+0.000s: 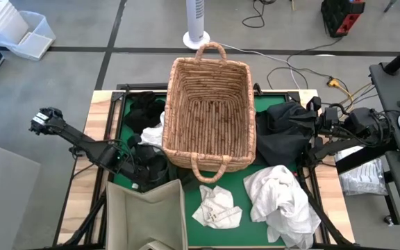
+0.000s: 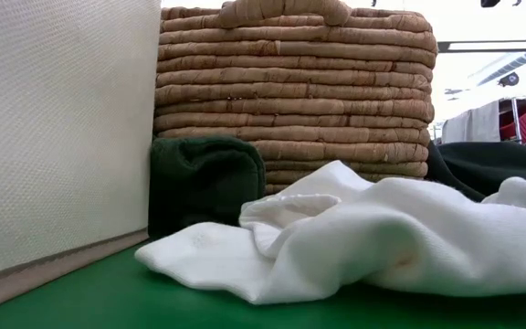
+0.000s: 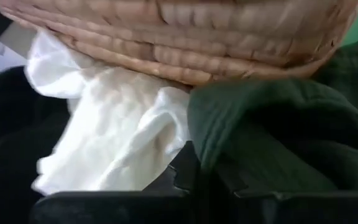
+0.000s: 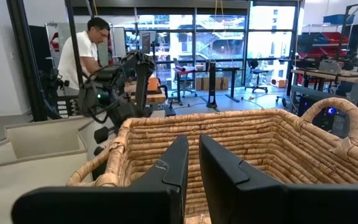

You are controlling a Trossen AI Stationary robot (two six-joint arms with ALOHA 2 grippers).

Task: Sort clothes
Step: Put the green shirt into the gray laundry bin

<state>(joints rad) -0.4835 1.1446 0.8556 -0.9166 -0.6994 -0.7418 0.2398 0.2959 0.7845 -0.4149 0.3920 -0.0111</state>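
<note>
A dark green garment [image 3: 272, 137] [image 2: 204, 183] sits bunched between the wicker basket [image 1: 210, 111] and the beige bin [image 1: 148, 215]. My left gripper [image 1: 139, 167] [image 3: 191, 171] is low at the basket's near left corner, shut on this garment. Beside it a white garment [image 3: 117, 130] [image 1: 155, 135] lies against the basket wall, with a black garment [image 1: 144, 111] farther back. My right gripper [image 1: 305, 123] [image 4: 193, 155] is shut and empty. It is level with the basket rim, above a dark garment [image 1: 283, 128] right of the basket. Two white garments [image 1: 283, 201] [image 1: 215, 207] lie on the green mat. My left gripper has the dark green garment by a folded edge [image 3: 204, 149] on the side away from the bin. It comes in slanting down from the table's left. The cloth drapes over one finger and hides the place of contact. The garment's lower part [image 2: 199, 224] rests on the mat.
The bin [image 2: 53, 128] stands at the near left, close to the left arm. The basket [image 2: 290, 82] fills the table's middle. A person [image 4: 89, 50] stands in the room beyond the table. A plastic bag [image 1: 363, 177] lies under the right arm.
</note>
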